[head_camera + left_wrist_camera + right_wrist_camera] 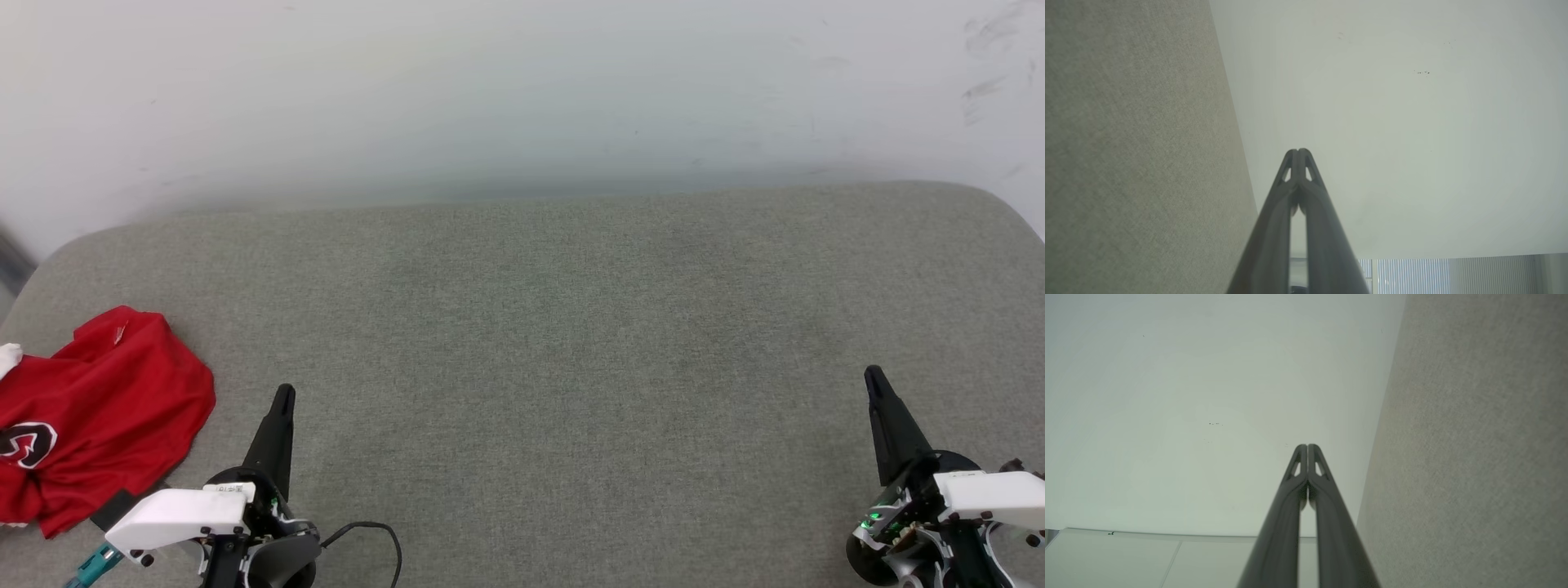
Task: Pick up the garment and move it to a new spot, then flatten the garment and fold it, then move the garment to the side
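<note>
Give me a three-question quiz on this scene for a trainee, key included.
1. True or false: the garment lies crumpled near the left edge of the grey fabric surface.
2. Pick one. The left jaws are: A) open above the garment; B) shut and empty, beside the garment; C) shut on the garment.
3. Fill in: the right jaws are shut and hold ____.
Key: 1 true; 2 B; 3 nothing.
</note>
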